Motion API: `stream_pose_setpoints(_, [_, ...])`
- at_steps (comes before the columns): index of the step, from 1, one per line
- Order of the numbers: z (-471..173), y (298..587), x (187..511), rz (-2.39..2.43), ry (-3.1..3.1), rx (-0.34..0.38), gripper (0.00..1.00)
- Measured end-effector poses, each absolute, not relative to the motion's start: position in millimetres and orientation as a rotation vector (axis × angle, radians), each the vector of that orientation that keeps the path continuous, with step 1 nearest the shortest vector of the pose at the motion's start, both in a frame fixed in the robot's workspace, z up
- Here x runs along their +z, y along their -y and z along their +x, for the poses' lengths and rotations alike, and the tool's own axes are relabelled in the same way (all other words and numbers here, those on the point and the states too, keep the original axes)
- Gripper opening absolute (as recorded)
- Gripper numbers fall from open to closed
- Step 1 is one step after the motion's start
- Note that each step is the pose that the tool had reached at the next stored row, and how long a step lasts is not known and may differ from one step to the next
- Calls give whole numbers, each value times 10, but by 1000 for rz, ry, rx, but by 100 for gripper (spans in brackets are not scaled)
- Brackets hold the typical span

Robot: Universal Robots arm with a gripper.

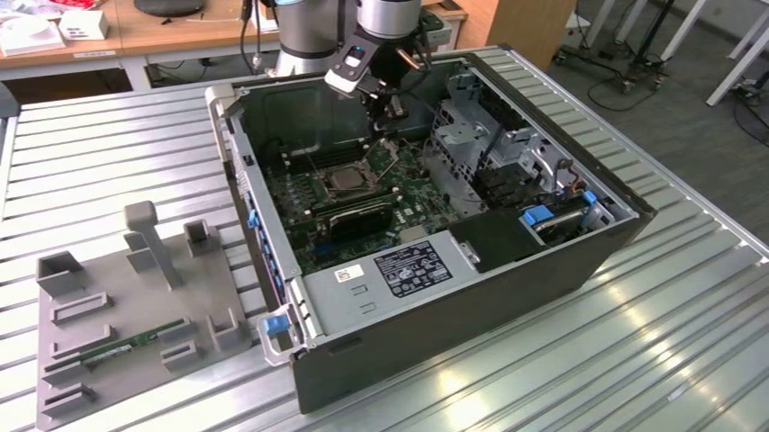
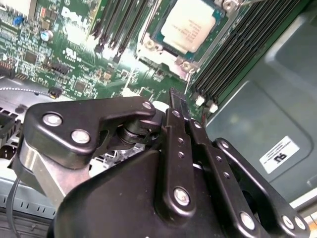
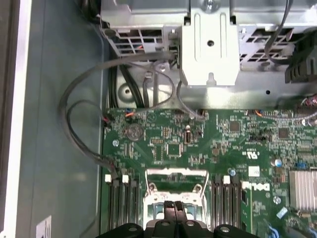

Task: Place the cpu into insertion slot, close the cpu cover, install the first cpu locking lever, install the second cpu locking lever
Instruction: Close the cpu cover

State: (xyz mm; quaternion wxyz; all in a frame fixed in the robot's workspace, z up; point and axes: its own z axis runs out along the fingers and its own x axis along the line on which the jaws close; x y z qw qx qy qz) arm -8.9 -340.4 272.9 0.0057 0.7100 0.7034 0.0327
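Over the far end of the open computer case (image 1: 360, 297), your gripper (image 1: 387, 117) hangs inside the case mouth, above the motherboard (image 1: 402, 180) and close to the case's far wall. In both wrist views the jaws are pressed together pad against pad, with their tips (image 2: 176, 96) pointing at the board just beside one corner of the socket (image 1: 348, 184). You find the cpu (image 2: 190, 22) seated in that socket, silver top up, and the cpu cover (image 2: 213, 37) shows as a thin metal frame swung open and raised above the socket; you cannot tell from these views how the levers stand. Black memory slots (image 2: 233, 54) flank the socket closely on two sides, so the free board next to it is narrow. Toward the exterior view's right, the metal drive cage (image 1: 463, 135) rises steeply from the board's edge, and grey cables (image 3: 84, 124) loop across the case floor between the board's edge and the side wall. Above the socket the case is open upward. On the slatted bench (image 1: 673, 342), at the exterior view's left and well apart from the case, a grey fixture tray (image 1: 132, 306) holds a memory stick (image 1: 126, 345).
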Motion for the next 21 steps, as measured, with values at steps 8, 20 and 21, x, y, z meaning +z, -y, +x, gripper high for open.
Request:
stream_pose_setpoints(8, [55,3404,2729,2222,-2202,102,11])
stream_pose_setpoints(20, [259,3404,2728,2223,-2202,102,11])
stream_pose_setpoints(21, [272,3404,2727,2222,-2202,102,11])
